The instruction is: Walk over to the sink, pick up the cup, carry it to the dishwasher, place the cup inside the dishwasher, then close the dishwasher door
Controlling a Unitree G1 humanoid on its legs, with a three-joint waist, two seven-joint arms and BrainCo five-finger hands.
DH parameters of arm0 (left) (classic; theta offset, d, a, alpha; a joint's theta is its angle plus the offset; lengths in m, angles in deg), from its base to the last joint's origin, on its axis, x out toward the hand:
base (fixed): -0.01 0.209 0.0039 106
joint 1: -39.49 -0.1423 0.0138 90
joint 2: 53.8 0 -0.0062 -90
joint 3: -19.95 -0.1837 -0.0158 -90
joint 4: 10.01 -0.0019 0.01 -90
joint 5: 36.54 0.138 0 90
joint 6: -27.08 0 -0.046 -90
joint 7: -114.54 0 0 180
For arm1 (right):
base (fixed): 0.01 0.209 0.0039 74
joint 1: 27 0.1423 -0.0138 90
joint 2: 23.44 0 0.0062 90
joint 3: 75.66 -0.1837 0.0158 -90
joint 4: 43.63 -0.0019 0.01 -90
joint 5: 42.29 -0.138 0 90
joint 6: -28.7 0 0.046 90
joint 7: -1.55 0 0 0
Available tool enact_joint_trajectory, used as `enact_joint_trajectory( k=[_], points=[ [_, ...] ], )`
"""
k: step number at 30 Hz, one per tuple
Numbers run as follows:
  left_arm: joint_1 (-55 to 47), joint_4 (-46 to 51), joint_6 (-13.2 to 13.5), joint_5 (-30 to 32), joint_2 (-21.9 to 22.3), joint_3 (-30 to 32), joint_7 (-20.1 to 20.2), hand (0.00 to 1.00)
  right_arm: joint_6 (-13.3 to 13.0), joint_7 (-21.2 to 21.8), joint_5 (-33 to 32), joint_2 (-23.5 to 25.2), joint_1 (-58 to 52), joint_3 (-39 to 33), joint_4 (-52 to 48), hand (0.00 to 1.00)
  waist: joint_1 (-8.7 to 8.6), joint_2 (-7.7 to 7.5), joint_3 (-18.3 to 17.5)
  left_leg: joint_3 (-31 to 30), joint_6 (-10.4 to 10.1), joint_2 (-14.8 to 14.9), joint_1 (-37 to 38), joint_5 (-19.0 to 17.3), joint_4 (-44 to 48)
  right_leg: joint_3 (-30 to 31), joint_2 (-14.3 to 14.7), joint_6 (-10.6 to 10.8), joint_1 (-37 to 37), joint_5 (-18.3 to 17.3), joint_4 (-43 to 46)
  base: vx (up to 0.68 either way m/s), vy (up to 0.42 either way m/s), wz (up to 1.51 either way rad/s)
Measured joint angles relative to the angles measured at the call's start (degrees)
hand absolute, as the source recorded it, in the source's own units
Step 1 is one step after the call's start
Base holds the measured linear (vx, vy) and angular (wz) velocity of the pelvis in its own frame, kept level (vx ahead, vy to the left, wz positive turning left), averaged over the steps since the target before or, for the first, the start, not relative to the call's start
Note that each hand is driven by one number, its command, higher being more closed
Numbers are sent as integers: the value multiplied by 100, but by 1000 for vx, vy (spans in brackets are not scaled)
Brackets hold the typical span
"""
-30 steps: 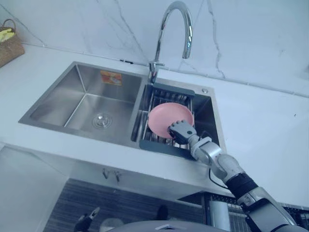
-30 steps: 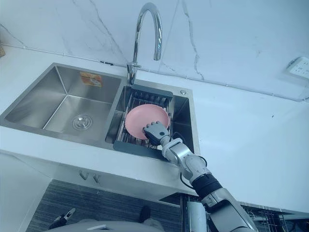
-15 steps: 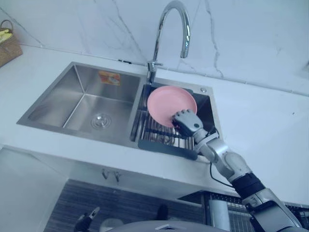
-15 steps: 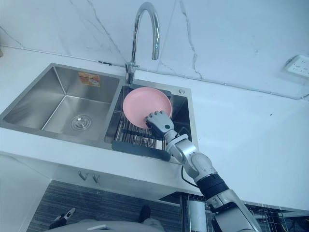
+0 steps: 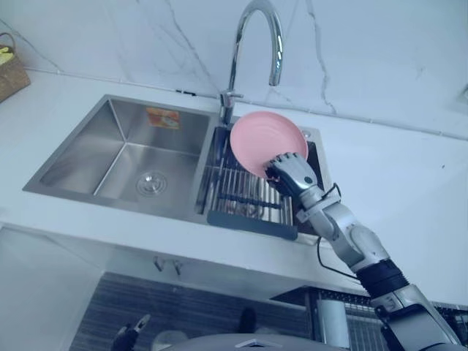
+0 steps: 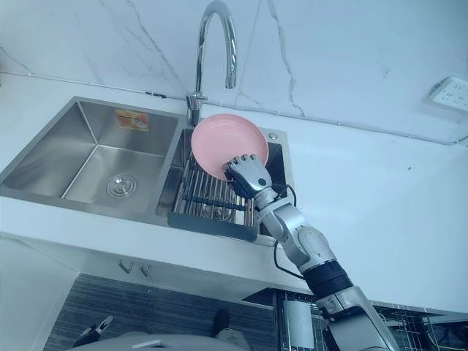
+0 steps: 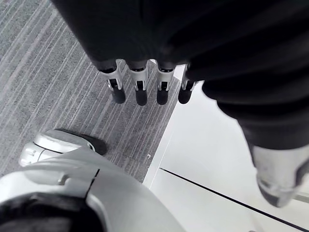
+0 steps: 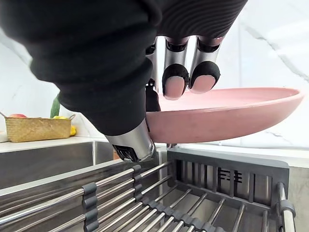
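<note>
Since the right robot hand (image 5: 291,172) pinches its rim between thumb and curled fingers, the plate (image 5: 262,137) hangs tilted just above the rack (image 5: 241,197) in the sink (image 5: 124,157), probably to clear the bars before carrying; the left robot hand (image 7: 141,92) hangs idle, fingers straight

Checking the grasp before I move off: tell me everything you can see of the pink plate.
The plate is round, shallow and plain pink, with a low rim; it looks like matte plastic and empty. The right hand pinches its near edge, fingers on the inner face, thumb underneath. It is tilted, held clear above the rack in the right basin of the sink, below the faucet. Nothing else touches it.
</note>
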Motion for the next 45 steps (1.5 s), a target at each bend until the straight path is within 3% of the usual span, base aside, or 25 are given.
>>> enact_joint_trajectory(
  k=[6,12,17,18,19,20,21,22,23,24,25,26,27,28,29,30,31,32,36,45],
  points=[
    [-74,0,97,20,3,-1,2,0,-33,6,-172,-94,-34,-112,-193,100,-8,1,0,101,-2,5,40,-1,3,81,10,3,-13,14,-1,-1,3,-6],
    [-185,-4,179,290,5,-8,32,0,-73,-18,-219,-125,-506,-731,-868,100,-62,51,12,467,10,-9,144,-73,22,455,47,15,-115,93,-18,-21,25,-33],
    [-224,-12,195,493,-17,-215,144,0,-75,-140,-216,-200,-1004,-1222,-1305,100,-308,80,6,1143,41,-2,222,-255,216,974,121,0,-392,241,-36,-22,36,-68],
    [-228,-1,194,520,-12,-211,154,0,-86,-141,-211,-204,-1018,-1263,-1304,100,-333,75,-6,1293,49,-15,212,-260,249,757,86,-206,-466,71,-11,-42,50,-93],
    [-222,16,188,513,18,-210,165,0,-98,-203,-205,-201,-973,-1321,-1276,100,-279,116,-17,1643,155,54,194,-193,296,-155,32,-883,-569,-433,120,-47,59,-111],
    [-219,12,174,505,26,-202,162,0,-121,-269,-176,-186,-918,-1308,-1233,100,-219,255,-53,1818,264,159,199,-109,285,-613,27,-1109,-552,-770,196,-59,35,-167],
    [-251,63,169,471,93,-140,142,0,-212,-379,-101,-176,-735,-1286,-1196,100,-120,377,-60,2178,258,363,226,-110,279,-1530,-221,-1169,-743,-1035,934,23,0,-157],
    [-314,188,164,334,44,-33,96,0,-293,-436,-51,-172,-548,-1280,-1177,100,-130,207,-67,2434,250,247,269,-270,478,-2278,-737,-1347,-856,-953,2042,47,-17,-153],
    [-330,232,146,268,-22,16,71,0,-325,-472,4,-179,-431,-1274,-1145,100,-95,129,-66,2526,220,186,266,-432,674,-2454,-828,-1220,-879,-835,2223,24,7,-163],
    [-286,194,66,220,6,144,14,0,-320,-509,95,-80,-152,-1156,-972,100,15,83,-47,2667,348,305,65,-526,1079,-2447,-624,-1350,-934,-381,1923,-188,0,-167],
    [-268,201,61,171,10,180,-8,0,-317,-506,111,12,33,-1081,-850,100,133,109,-106,2527,548,278,-62,-559,770,-2173,-338,-1446,-956,0,1344,-344,4,-198],
    [-226,199,86,144,79,185,-13,0,-310,-513,115,-10,212,-1038,-779,100,201,165,-109,2857,288,346,-21,-222,356,-2405,-421,-1384,-957,-761,1963,-308,-6,-136],
    [-221,193,85,105,70,185,-36,0,-321,-514,117,-26,211,-1028,-734,100,156,139,-153,3005,267,339,-15,-177,313,-2429,-517,-1143,-884,-1121,2303,-145,-40,-99],
    [-185,105,46,93,9,132,-23,0,-334,-545,144,-44,210,-1017,-590,100,134,157,-173,3091,242,346,59,-161,316,-2399,-512,-584,-491,-1442,2181,18,-107,-73],
    [-166,88,17,86,-11,89,-16,0,-314,-558,202,-64,209,-1018,-454,100,182,55,-238,3262,206,337,22,-136,423,-2289,-431,-214,13,-1292,1363,45,-104,-65],
    [-157,90,16,80,-10,73,-15,0,-312,-560,235,-72,209,-1023,-451,100,189,47,-243,3281,206,342,-4,-136,456,-2257,-384,-98,66,-1211,1170,10,-128,-62],
    [-118,82,11,76,-5,-11,-5,0,-320,-559,288,-144,194,-1052,-451,100,154,28,-252,3281,186,387,-47,-124,510,-2182,-194,-55,238,-896,647,-50,-98,-27],
    [-99,71,11,76,88,-39,31,0,-311,-559,293,-242,112,-1124,-447,100,100,117,-227,3280,161,398,-40,-109,508,-2176,-84,-71,364,-728,317,-87,-105,-23],
    [-123,-53,-9,257,122,-50,33,0,-246,-549,284,-547,-360,-1541,-621,100,-1,259,-260,3271,56,391,-45,-30,366,-2088,62,-121,381,-565,6,-80,-11,-12],
    [-113,-65,-3,762,96,-61,101,0,12,-348,71,-571,-1125,-2491,-824,100,-189,167,-204,3259,84,238,93,201,-18,-1945,37,-169,327,-432,-39,-65,81,-5]
  ],
)
